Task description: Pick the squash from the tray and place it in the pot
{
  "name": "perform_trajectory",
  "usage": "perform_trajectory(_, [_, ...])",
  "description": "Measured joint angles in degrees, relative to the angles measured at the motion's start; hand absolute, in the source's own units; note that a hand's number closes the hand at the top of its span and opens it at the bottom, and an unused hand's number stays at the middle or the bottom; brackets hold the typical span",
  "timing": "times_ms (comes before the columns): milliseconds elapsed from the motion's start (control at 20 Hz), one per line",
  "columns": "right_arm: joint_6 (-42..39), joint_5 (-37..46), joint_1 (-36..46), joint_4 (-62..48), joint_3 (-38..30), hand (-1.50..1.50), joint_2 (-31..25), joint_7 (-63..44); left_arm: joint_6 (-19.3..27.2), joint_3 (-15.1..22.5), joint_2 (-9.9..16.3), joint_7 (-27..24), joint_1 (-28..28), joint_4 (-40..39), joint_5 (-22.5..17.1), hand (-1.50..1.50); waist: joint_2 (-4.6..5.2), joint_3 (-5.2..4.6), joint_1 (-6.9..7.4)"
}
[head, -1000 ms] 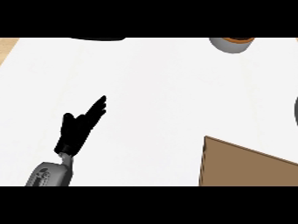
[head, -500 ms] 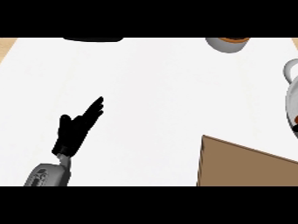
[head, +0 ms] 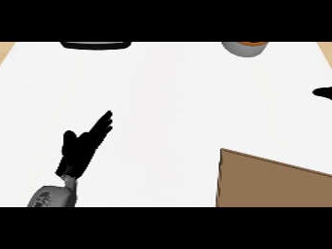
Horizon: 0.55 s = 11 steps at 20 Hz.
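Only tray [head: 283, 182] corner visible, well right of open left hand [head: 82, 148]

The brown tray [head: 283, 184] lies flat at the counter's lower right.

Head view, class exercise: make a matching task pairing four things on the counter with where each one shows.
Things:
1. left hand
2. brown tray
3. grey bowl
4. black object

Places:
A. top edge, right of centre
B. lower right corner
C. lower left, fingers straight
D. top edge, left of centre

Pairs: 1-C, 2-B, 3-A, 4-D
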<state>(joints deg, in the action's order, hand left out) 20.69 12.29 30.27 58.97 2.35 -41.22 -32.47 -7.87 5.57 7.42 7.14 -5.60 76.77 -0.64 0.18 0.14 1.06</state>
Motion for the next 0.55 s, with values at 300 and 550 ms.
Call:
perform_trajectory(300, [12.25,-2.40,-0.76,-0.73,-10.26,-1.50,0.04,6.70,0.24,-1.03,0.59,1.53,0.07,1.34,-0.49,0.00,-0.16,-0.03,-0.93])
perform_trajectory(550, [15.61,-7.66,-7.71,5.70,-18.34,-1.50,0.04,12.88,0.24,-1.72,0.87,1.88,0.34,1.87,-0.66,0.00,-0.40,-0.09,-1.93])
